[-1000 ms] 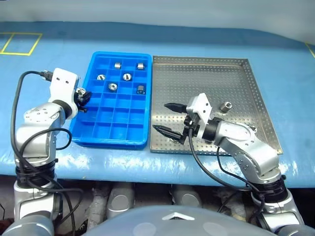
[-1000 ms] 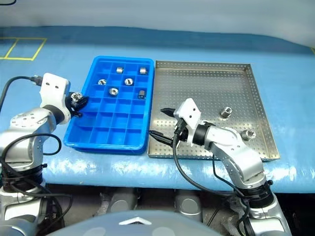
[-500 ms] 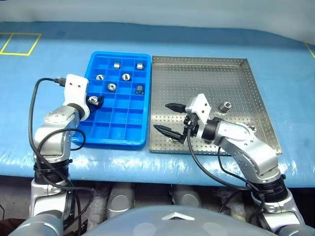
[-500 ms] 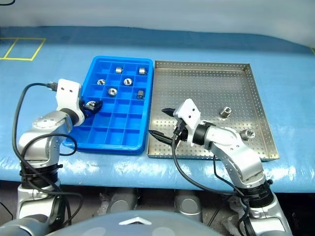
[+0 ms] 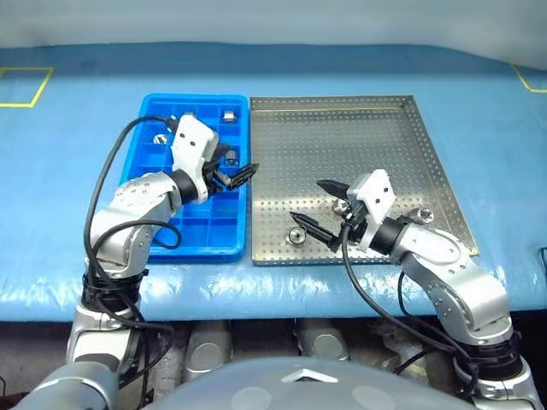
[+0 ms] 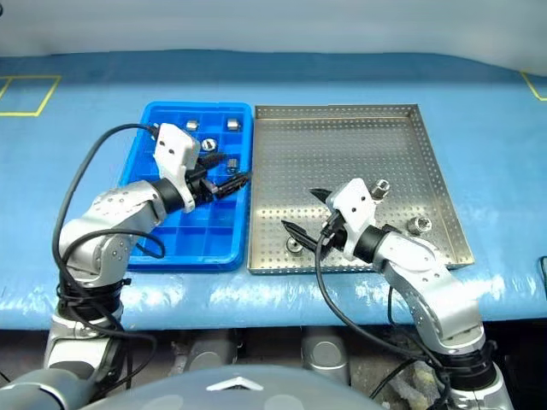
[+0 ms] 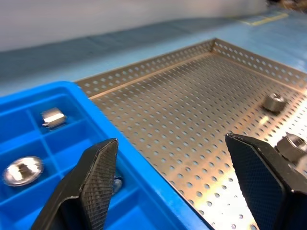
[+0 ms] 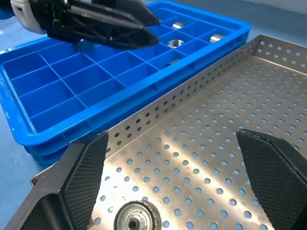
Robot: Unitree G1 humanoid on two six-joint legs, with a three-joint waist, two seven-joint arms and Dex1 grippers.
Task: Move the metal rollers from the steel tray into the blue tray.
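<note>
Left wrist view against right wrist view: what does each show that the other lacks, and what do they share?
Left wrist: the far corner of the steel tray and two rollers lying on it. Right wrist: the left jaws above the blue tray, and one roller close up on the steel tray between the right jaws. Shared: the two trays side by side, with rollers in the blue tray's compartments.

On the table (image 5: 68,137) two trays sit side by side, edges nearly touching: the blue tray (image 5: 154,243) on the left, the steel tray (image 5: 342,137) on the right. Several metal rollers (image 5: 229,114) lie in separate compartments at the blue tray's far end. In the steel tray, one roller (image 5: 296,236) lies near its near-left corner, one (image 5: 425,213) near its right rim, and a third (image 6: 381,185) left of that. The left gripper (image 5: 244,174) hangs over the blue tray's right edge; the right gripper (image 5: 314,207) hangs over the steel tray's near part, just above the near-left roller.
</note>
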